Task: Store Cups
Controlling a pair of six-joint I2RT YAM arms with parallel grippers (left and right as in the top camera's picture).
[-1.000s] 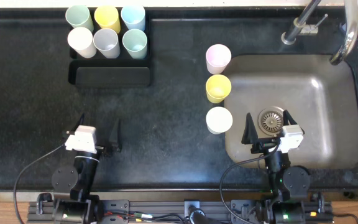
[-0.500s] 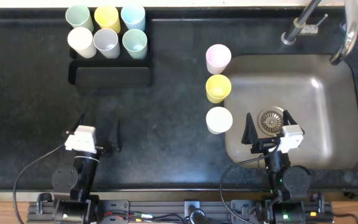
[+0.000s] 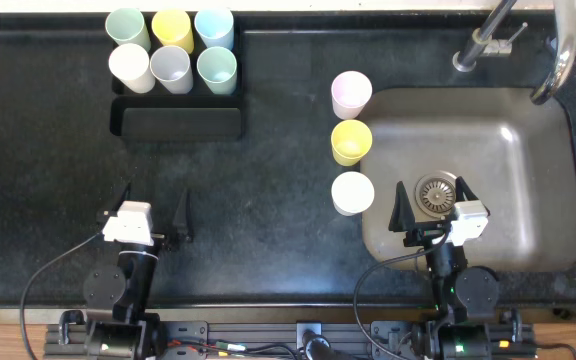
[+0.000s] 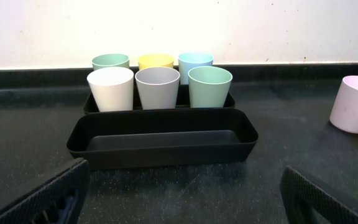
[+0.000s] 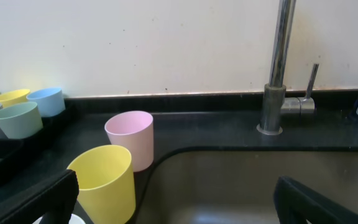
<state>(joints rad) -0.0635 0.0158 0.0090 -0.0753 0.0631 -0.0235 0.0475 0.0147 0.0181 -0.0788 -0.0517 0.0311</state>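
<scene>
Three loose cups stand in a line along the sink's left rim: a pink cup (image 3: 350,93) (image 5: 130,139) (image 4: 355,103) farthest back, a yellow cup (image 3: 351,141) (image 5: 104,181) in the middle, a white cup (image 3: 352,192) nearest. A black tray (image 3: 177,124) (image 4: 161,140) at the back left has its near row bare; behind it stand several cups (image 3: 173,66) (image 4: 157,86). My left gripper (image 3: 153,212) (image 4: 185,196) is open over the counter, well in front of the tray. My right gripper (image 3: 431,204) (image 5: 179,205) is open above the sink, right of the white cup.
A steel sink (image 3: 528,190) with a drain (image 3: 435,193) takes up the right side. A tap (image 3: 486,35) (image 5: 278,68) rises behind it. Dark counter (image 3: 268,220) lies between the tray and the loose cups.
The left gripper has shifted very slightly up the top view; nothing else has moved.
</scene>
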